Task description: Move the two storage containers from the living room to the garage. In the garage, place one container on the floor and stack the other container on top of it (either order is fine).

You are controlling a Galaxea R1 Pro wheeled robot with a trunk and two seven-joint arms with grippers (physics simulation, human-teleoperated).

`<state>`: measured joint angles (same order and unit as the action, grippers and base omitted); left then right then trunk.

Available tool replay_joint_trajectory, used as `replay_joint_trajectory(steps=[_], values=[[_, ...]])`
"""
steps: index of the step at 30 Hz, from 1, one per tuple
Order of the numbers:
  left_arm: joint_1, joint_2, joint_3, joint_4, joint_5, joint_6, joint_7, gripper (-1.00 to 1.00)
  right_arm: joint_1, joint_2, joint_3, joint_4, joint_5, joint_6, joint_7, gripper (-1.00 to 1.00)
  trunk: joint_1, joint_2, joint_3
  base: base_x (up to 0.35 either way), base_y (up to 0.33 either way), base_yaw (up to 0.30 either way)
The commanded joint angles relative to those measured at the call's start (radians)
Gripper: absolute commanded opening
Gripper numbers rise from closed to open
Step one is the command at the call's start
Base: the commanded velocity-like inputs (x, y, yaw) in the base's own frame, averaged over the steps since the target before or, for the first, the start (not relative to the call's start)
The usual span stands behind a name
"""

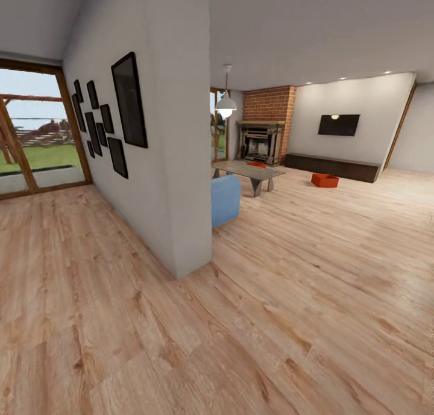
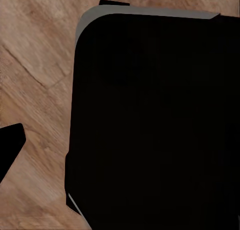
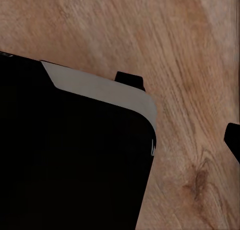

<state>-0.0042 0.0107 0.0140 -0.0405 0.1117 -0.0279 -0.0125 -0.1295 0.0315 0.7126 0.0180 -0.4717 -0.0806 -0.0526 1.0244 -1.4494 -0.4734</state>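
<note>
Nearest, wood-plank floor [image 1: 289, 318] runs under the robot's black base [image 2: 155, 125], and both wrist views look down at it (neither shows whether its pincer is spread or pressed together). Past a white wall [image 1: 175, 162] and blue sofa [image 1: 225, 199], one bin [image 1: 324, 179] sits on the floor before the dark cabinet [image 1: 334, 167]. Another [image 1: 256, 164] rests on the floor behind the low table [image 1: 250, 173] by the fireplace [image 1: 260, 141].
</note>
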Motion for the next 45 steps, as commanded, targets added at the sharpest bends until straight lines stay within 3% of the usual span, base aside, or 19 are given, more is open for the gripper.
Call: replay_joint_trajectory(steps=[1,45], values=[[0.000,0.000,0.000,0.001,0.009,-0.003,-0.001,1.00,-0.001,0.001,0.008,0.002,-0.008,-0.004,-0.002,1.00,0.001,0.000,-0.001,0.322,0.000,-0.247],[0.000,0.000,0.000,0.001,0.009,-0.002,-0.001,1.00,-0.001,-0.001,0.008,0.002,-0.008,-0.004,-0.001,1.00,0.001,0.000,-0.001,0.322,0.000,-0.247]])
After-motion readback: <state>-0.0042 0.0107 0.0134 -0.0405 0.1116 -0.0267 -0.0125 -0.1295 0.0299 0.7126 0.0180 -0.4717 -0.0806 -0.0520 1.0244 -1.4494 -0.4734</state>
